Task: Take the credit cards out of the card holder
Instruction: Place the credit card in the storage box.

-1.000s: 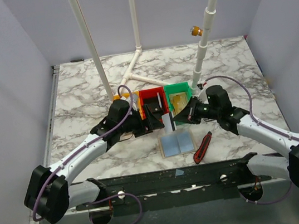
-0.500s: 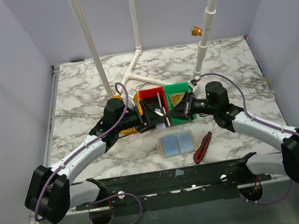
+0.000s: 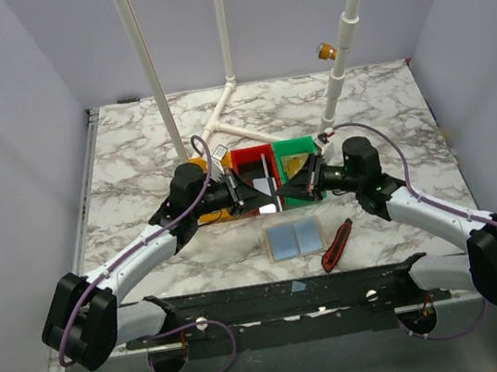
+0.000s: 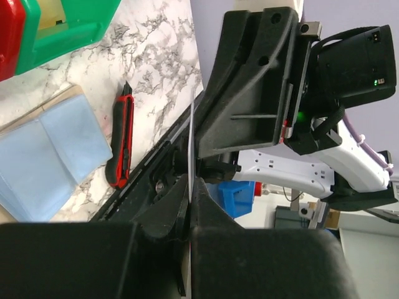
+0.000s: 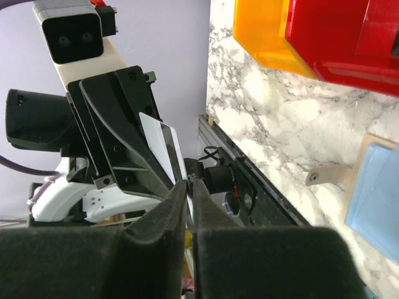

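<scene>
The card holder (image 3: 294, 237) lies open and flat on the marble, blue-grey pockets up; it also shows in the left wrist view (image 4: 50, 156) and the right wrist view (image 5: 377, 199). Above the red bin's front edge both grippers meet tip to tip around one pale credit card (image 3: 267, 188). My left gripper (image 3: 262, 193) (image 4: 190, 180) is shut on the card, seen edge-on (image 4: 189, 140). My right gripper (image 3: 280, 191) (image 5: 189, 182) stands slightly open, with the card's (image 5: 159, 146) near edge in the narrow gap. A yellowish card (image 3: 296, 154) lies in the green bin.
Orange (image 3: 211, 165), red (image 3: 250, 156) and green (image 3: 308, 144) bins stand in a row behind the grippers. A red-and-black tool (image 3: 336, 246) lies right of the holder. White pipes (image 3: 230, 128) rise and run across the back of the table.
The right gripper carried the card a little higher, next to the left gripper. The left jaws then shut on it, and the right jaws parted a little.
</scene>
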`<action>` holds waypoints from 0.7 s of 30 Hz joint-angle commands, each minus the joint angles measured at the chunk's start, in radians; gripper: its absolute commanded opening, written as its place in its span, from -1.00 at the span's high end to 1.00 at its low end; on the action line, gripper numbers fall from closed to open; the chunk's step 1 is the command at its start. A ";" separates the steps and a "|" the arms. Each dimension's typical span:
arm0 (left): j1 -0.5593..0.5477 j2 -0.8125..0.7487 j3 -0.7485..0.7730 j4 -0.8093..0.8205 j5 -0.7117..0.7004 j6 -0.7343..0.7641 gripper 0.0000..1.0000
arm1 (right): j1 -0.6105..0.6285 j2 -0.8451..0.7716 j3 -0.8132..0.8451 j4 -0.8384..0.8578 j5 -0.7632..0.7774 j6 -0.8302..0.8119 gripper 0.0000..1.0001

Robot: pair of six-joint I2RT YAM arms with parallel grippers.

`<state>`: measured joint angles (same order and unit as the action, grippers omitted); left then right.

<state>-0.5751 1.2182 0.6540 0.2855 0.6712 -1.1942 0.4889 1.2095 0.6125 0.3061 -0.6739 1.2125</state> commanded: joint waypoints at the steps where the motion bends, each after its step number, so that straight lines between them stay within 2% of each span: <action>1: 0.005 -0.007 0.000 -0.018 0.003 0.025 1.00 | -0.003 -0.029 0.029 -0.109 0.043 -0.065 0.48; 3: 0.005 -0.019 0.012 -0.079 -0.021 0.056 1.00 | -0.004 -0.037 0.057 -0.190 0.085 -0.112 -0.33; 4: 0.005 -0.029 0.021 -0.110 -0.034 0.075 1.00 | -0.004 -0.041 0.073 -0.234 0.107 -0.141 -0.58; 5: 0.004 -0.034 0.030 -0.154 -0.054 0.096 1.00 | -0.003 -0.047 0.082 -0.271 0.130 -0.162 -0.76; 7: 0.005 -0.052 0.057 -0.240 -0.095 0.151 1.00 | -0.005 -0.058 0.101 -0.343 0.175 -0.200 -0.93; 8: 0.006 -0.062 0.073 -0.279 -0.127 0.183 1.00 | -0.003 -0.062 0.109 -0.371 0.194 -0.218 -0.99; 13: 0.007 -0.091 0.181 -0.572 -0.333 0.341 1.00 | -0.005 -0.086 0.121 -0.455 0.290 -0.268 -1.00; 14: 0.006 -0.084 0.265 -0.733 -0.513 0.430 1.00 | -0.004 -0.107 0.115 -0.482 0.343 -0.281 -1.00; 18: 0.015 -0.034 0.354 -0.864 -0.708 0.506 1.00 | -0.004 -0.132 0.115 -0.513 0.392 -0.296 -1.00; 21: 0.027 0.024 0.417 -0.916 -0.803 0.534 1.00 | -0.004 -0.134 0.117 -0.529 0.398 -0.300 -1.00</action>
<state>-0.5655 1.1709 0.9844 -0.4343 0.1394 -0.7792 0.4889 1.0916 0.7136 -0.1604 -0.3462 0.9466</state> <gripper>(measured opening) 0.012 0.998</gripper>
